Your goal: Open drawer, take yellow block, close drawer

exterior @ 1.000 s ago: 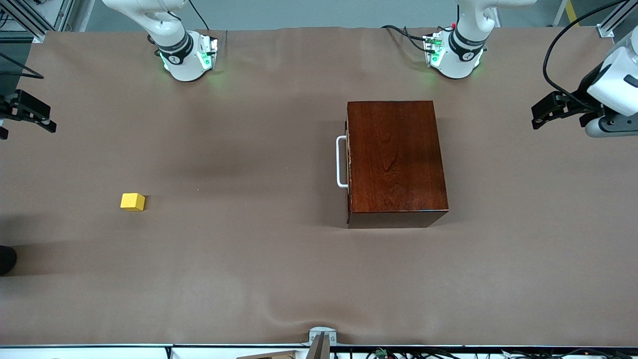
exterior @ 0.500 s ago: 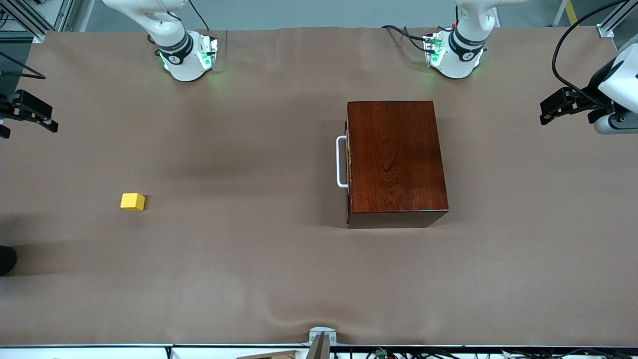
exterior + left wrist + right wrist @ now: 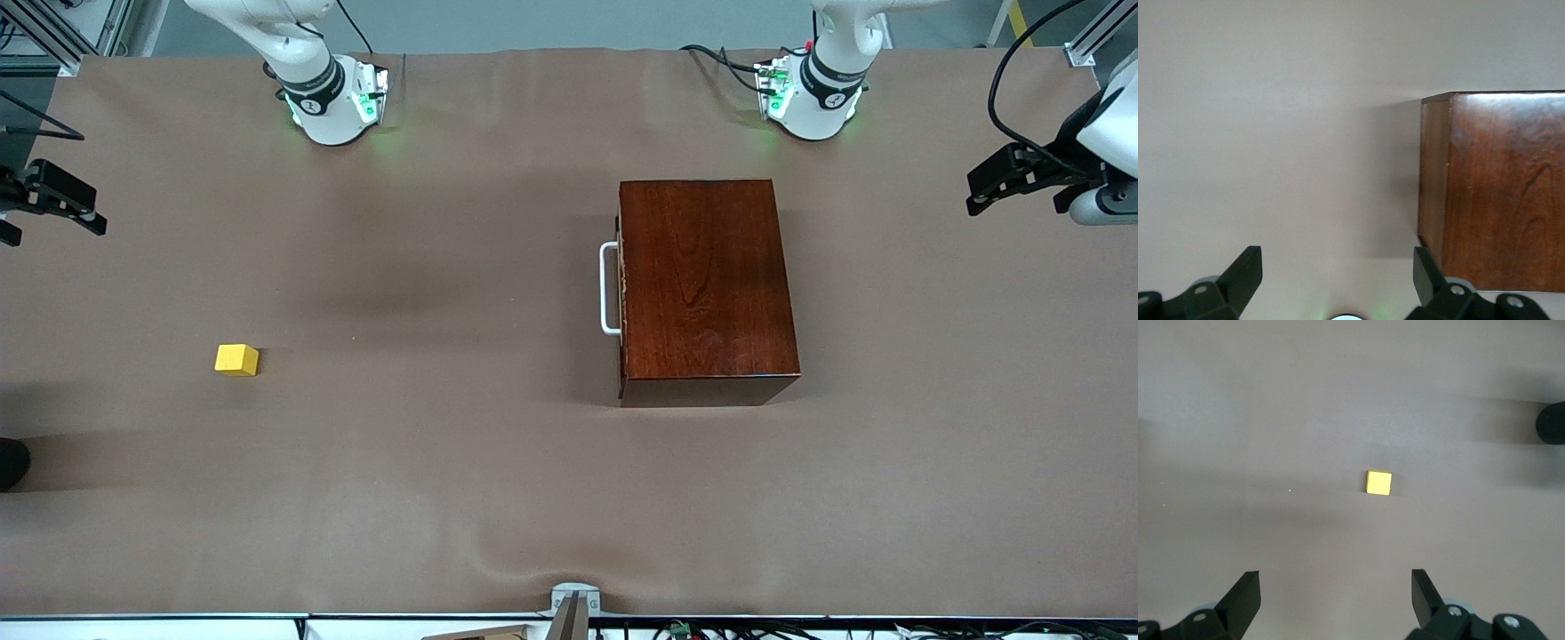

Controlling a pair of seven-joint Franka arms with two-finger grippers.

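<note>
Front view: the drawer [image 3: 622, 286] sits flush in the glossy wooden box [image 3: 707, 289], white handle [image 3: 608, 289] facing the right arm's end. The yellow block [image 3: 236, 359] lies alone near that end of the brown-covered table [image 3: 462, 498]. The left gripper [image 3: 1000, 178] and right gripper [image 3: 55, 197] hang over opposite table edges.

Left wrist view: fingers [image 3: 1245, 273] spread wide, holding nothing, beside the box.

Right wrist view: fingers [image 3: 1241, 595] spread above the block.

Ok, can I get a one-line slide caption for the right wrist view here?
Right gripper, open, high above the brown table with the yellow block lying alone below, nothing held.
</note>
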